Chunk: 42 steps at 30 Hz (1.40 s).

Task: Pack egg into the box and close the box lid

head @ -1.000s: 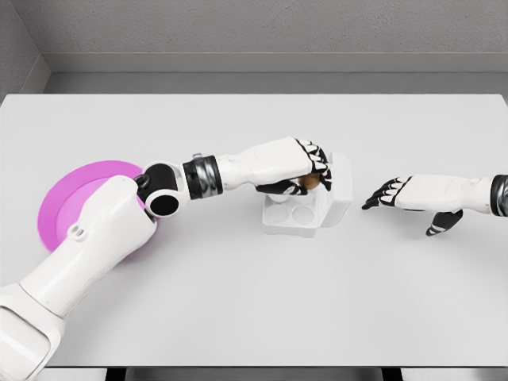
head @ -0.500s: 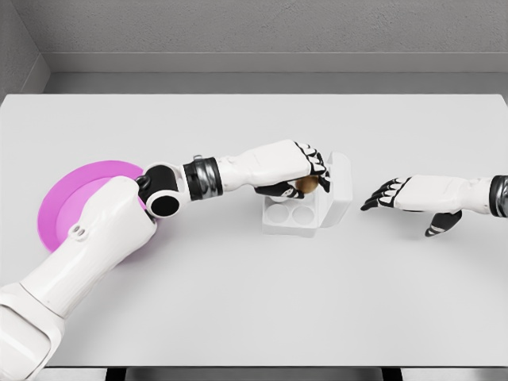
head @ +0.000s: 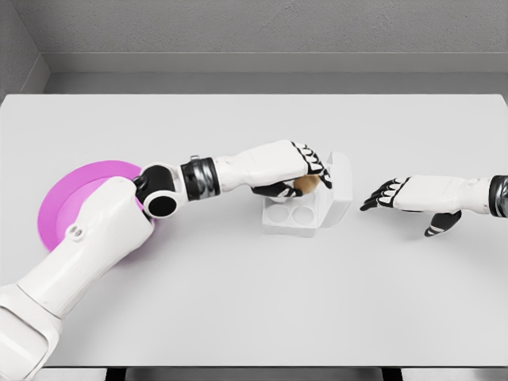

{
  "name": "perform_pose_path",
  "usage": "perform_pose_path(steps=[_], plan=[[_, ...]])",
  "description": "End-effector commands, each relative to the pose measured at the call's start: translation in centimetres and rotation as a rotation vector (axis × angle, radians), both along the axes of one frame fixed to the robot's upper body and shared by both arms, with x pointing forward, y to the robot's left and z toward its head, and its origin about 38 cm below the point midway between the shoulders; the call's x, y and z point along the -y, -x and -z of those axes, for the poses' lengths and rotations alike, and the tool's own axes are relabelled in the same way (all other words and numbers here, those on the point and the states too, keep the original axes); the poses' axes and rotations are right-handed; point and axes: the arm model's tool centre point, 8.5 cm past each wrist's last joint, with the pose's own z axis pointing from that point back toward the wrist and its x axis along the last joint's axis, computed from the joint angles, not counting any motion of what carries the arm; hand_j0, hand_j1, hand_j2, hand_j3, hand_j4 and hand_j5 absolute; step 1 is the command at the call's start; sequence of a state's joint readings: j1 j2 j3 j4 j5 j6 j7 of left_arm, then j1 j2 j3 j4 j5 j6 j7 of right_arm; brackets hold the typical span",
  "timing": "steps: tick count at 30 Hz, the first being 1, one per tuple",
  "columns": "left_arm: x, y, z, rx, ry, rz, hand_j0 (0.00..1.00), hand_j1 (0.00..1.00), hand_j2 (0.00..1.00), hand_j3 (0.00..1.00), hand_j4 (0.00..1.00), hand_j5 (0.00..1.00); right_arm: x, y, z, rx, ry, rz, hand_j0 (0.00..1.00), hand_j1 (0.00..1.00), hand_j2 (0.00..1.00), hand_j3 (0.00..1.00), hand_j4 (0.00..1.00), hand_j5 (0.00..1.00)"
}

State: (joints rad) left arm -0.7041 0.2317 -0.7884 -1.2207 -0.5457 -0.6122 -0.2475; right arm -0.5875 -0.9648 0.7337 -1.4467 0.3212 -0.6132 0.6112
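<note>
— Grey wall behind, white bench (head: 238,302); what's leftmost?
— A pink plate (head: 67,194), then the left hand (head: 305,176) gripping the egg (head: 306,183) over the box (head: 305,208).
— Where's the free cup?
— Just in front of that hand, at the box's near edge. Right hand (head: 397,194) waits beyond, fingers loose, nearer the raised lid (head: 342,186).

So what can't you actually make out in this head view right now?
- Most of the egg, covered by the left hand; whether it touches a cup is unclear.
- The rear cups of the box, hidden under that hand.
- The right side of the pink plate, blocked by the left arm.
- The right arm beyond the wrist, cut off by the picture's edge; its right hand shows.
</note>
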Motion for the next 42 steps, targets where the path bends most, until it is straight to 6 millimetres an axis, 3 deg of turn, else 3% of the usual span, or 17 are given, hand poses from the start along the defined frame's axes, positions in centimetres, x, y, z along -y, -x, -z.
perform_pose_path(steps=[1, 7, 11, 13, 15, 17, 19, 21, 24, 26, 29, 31, 35, 42], plan=[[-0.2, -0.1, -0.1, -0.004, 0.005, -0.004, 0.65, 0.65, 0.65, 0.65, 0.65, 0.65, -0.1, 0.0, -0.1, 0.000, -0.006, 0.001, 1.00, 1.00, 1.00, 1.00, 1.00, 1.00], [-0.8, -0.2, -0.1, -0.002, 0.003, -0.015, 0.68, 0.68, 0.68, 0.68, 0.68, 0.68, -0.2, 0.1, -0.1, 0.000, -0.006, -0.004, 1.00, 1.00, 1.00, 1.00, 1.00, 1.00], [-5.5, -1.2, -1.1, -0.028, 0.020, -0.073, 0.71, 0.71, 0.71, 0.71, 0.71, 0.71, -0.2, 0.1, 0.0, -0.001, -0.006, -0.005, 1.00, 1.00, 1.00, 1.00, 1.00, 1.00], [-8.2, -1.2, -3.1, -0.034, 0.065, -0.086, 0.74, 0.74, 0.74, 0.74, 0.74, 0.74, -0.2, 0.1, 0.0, -0.001, -0.006, -0.005, 1.00, 1.00, 1.00, 1.00, 1.00, 1.00], [-12.3, -0.1, -6.3, -0.011, 0.089, -0.090, 0.81, 0.81, 0.81, 0.81, 0.81, 0.81, -0.2, 0.1, 0.0, -0.001, -0.005, -0.004, 1.00, 1.00, 1.00, 1.00, 1.00, 1.00], [-15.9, 1.1, -9.2, 0.037, 0.078, -0.107, 1.00, 1.00, 1.00, 1.00, 1.00, 1.00, -0.1, 0.0, -0.1, -0.001, -0.005, -0.002, 1.00, 1.00, 1.00, 1.00, 1.00, 1.00], [-17.3, 2.5, -9.4, 0.043, 0.044, -0.105, 1.00, 1.00, 1.00, 1.00, 1.00, 1.00, 0.1, -0.1, -0.1, 0.002, -0.006, 0.008, 1.00, 1.00, 1.00, 1.00, 1.00, 1.00], [-17.9, 3.7, -10.1, 0.047, 0.038, -0.086, 1.00, 1.00, 1.00, 1.00, 1.00, 1.00, 0.1, -0.1, 0.0, -0.002, -0.005, 0.009, 1.00, 1.00, 1.00, 1.00, 1.00, 1.00], [-18.3, 3.9, -10.3, 0.045, 0.035, -0.091, 1.00, 1.00, 1.00, 1.00, 1.00, 1.00, -0.4, -0.5, -0.4, 0.014, -0.019, 0.001, 1.00, 1.00, 1.00, 1.00, 1.00, 1.00], [-21.0, 4.0, -10.8, 0.053, -0.029, -0.139, 1.00, 1.00, 1.00, 1.00, 1.00, 1.00, -1.7, -1.0, -0.8, 0.029, -0.043, -0.017, 1.00, 1.00, 1.00, 1.00, 1.00, 1.00], [-21.2, 4.3, -9.8, 0.029, -0.046, -0.140, 1.00, 1.00, 1.00, 1.00, 1.00, 1.00, -2.1, -1.2, -0.9, 0.034, -0.053, -0.022, 1.00, 1.00, 1.00, 1.00, 1.00, 1.00], [-22.8, 4.5, -10.1, 0.033, -0.084, -0.167, 1.00, 1.00, 1.00, 1.00, 1.00, 1.00, -2.8, -1.4, -1.1, 0.042, -0.066, -0.035, 1.00, 1.00, 1.00, 1.00, 1.00, 1.00], [-22.8, 4.6, -9.9, 0.026, -0.085, -0.166, 1.00, 1.00, 1.00, 1.00, 1.00, 1.00, -3.3, -1.8, -2.1, 0.066, -0.072, -0.047, 1.00, 1.00, 1.00, 1.00, 1.00, 1.00], [-22.7, 4.6, -9.9, 0.026, -0.084, -0.163, 1.00, 1.00, 1.00, 1.00, 1.00, 1.00, -7.5, -1.2, -2.5, 0.087, -0.132, -0.147, 1.00, 1.00, 1.00, 1.00, 1.00, 1.00]])
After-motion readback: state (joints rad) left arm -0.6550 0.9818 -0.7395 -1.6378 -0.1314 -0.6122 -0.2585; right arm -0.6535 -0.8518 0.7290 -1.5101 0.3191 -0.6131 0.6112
